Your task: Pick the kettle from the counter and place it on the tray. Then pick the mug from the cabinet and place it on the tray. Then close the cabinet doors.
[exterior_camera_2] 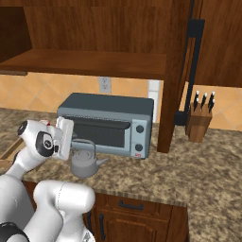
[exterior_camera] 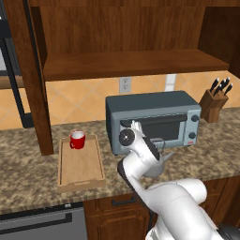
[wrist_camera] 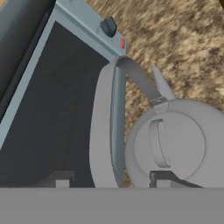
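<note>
On the left of the left base view, the tray (exterior_camera: 80, 165) lies on the counter (exterior_camera: 28, 173) with the mug (exterior_camera: 77, 139) already standing at its far end, about twelve o'clock from the tray's middle. Above, the cabinet (exterior_camera: 131, 65) stands open, its shelf bare, one of the cabinet doors (exterior_camera_2: 196, 61) swung out at the right of the right base view.

Moving right, the toaster oven (exterior_camera: 152, 119) sits mid-counter, and the kettle (exterior_camera_2: 85, 163) stands just in front of it, spout toward three o'clock in the right base view. The gripper (wrist_camera: 109, 181) reaches in sideways from the left of the kettle's handle; in the hand view its two tips straddle the arched handle (wrist_camera: 111, 127), one either side, with a gap showing. Whether they have bitten yet I cannot tell.

To do the grasp well, I would keep the handle centred between the tips, pinch at its top, then lift straight up clear of the oven before swinging toward the tray. At far right stands the knife block (exterior_camera: 214, 103).
</note>
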{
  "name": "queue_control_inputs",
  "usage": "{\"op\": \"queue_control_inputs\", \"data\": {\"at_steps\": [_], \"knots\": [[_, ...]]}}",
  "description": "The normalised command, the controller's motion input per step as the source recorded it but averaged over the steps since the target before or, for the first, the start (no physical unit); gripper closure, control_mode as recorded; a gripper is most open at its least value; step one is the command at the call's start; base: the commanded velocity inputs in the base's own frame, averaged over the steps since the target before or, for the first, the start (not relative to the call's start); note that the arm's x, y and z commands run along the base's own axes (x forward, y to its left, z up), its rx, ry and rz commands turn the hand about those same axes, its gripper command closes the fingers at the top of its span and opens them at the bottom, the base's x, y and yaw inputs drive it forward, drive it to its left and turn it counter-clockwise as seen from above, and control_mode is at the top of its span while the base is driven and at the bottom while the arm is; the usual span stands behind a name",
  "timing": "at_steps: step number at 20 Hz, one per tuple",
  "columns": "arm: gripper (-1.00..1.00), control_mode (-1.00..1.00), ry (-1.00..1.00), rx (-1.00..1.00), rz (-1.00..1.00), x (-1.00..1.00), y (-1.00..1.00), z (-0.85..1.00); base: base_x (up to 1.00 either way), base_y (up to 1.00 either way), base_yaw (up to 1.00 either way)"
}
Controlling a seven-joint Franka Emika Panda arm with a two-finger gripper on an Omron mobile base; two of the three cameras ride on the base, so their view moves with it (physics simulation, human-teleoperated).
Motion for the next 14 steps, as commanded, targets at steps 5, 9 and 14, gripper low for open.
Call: {"op": "queue_control_inputs", "data": {"at_steps": [5,9,14], "knots": [[1.0,-1.0,0.0,0.02,-0.04,0.0,-0.04,-0.19,0.0,0.0,0.0],[1.0,-1.0,-0.01,0.0,-0.01,-0.01,0.03,-0.1,0.0,0.0,0.0],[1.0,-1.0,-0.05,-0.01,0.0,-0.17,0.2,0.2,0.0,0.0,0.0]]}}
